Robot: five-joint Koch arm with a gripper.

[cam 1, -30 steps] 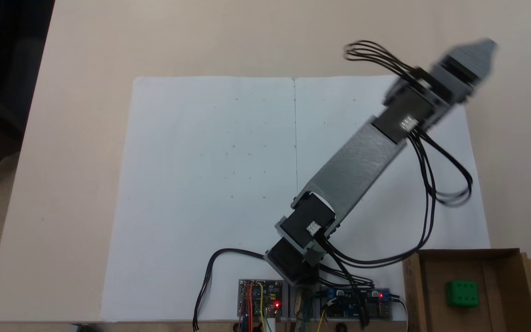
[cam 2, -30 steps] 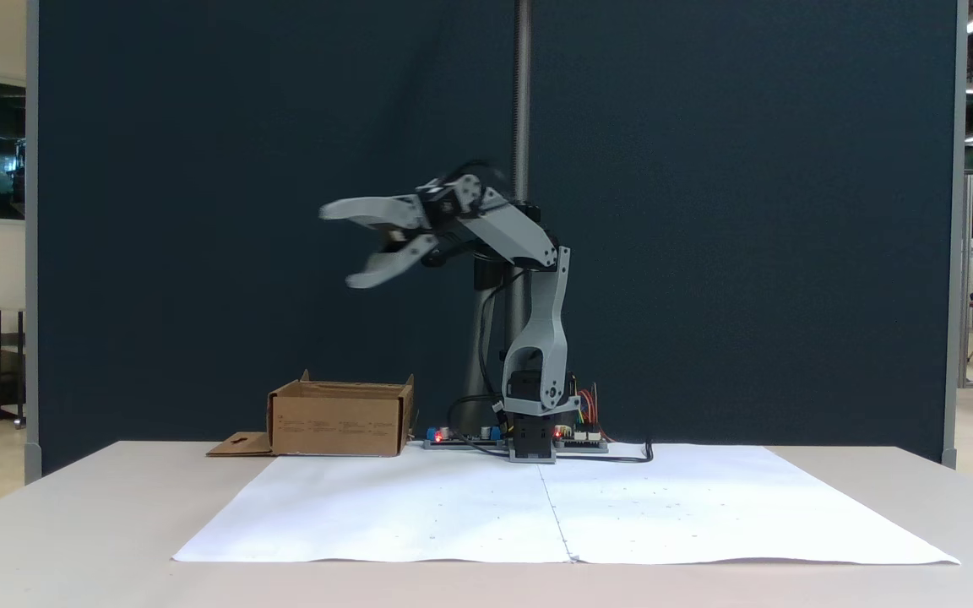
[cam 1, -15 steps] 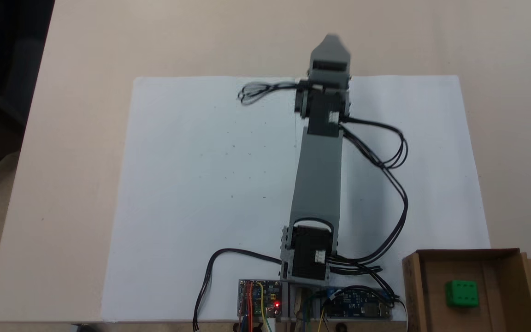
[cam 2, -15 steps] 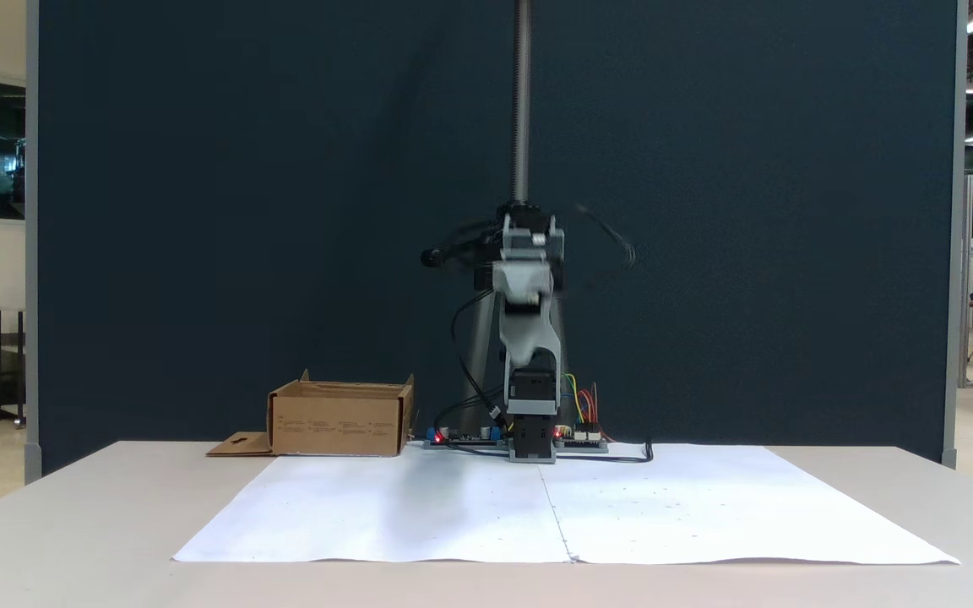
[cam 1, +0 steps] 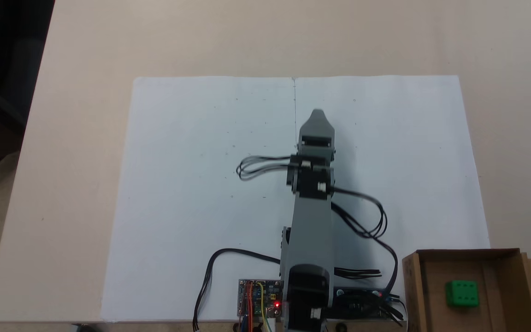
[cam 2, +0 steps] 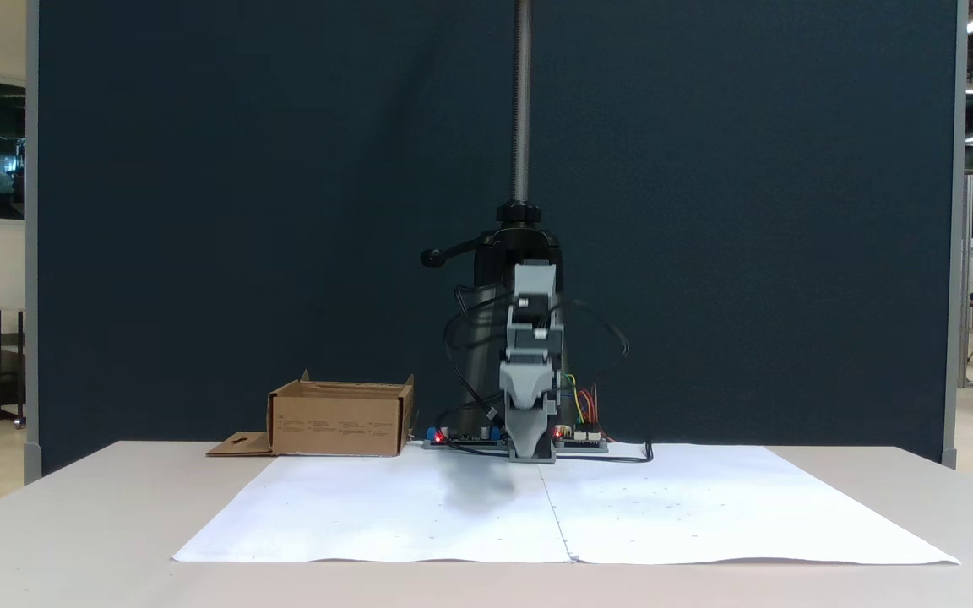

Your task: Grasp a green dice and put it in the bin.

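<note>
My gripper [cam 1: 317,115] hangs over the white paper [cam 1: 191,193], tip pointing down; whether its jaws are spread or pressed together, I cannot tell. The green dice [cam 1: 462,293] sits inside the bin [cam 1: 413,286], well apart from my gripper, down at the right in the fixed view from above.

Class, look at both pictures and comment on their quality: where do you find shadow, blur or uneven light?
In the fixed view from above, the arm casts a soft shadow on the white paper to its right, and the tool looks slightly soft; the green dice in the bin is sharp. In the front fixed view, a diffuse shadow lies on the paper below the tool, and bright ceiling lights show at the top right.
</note>
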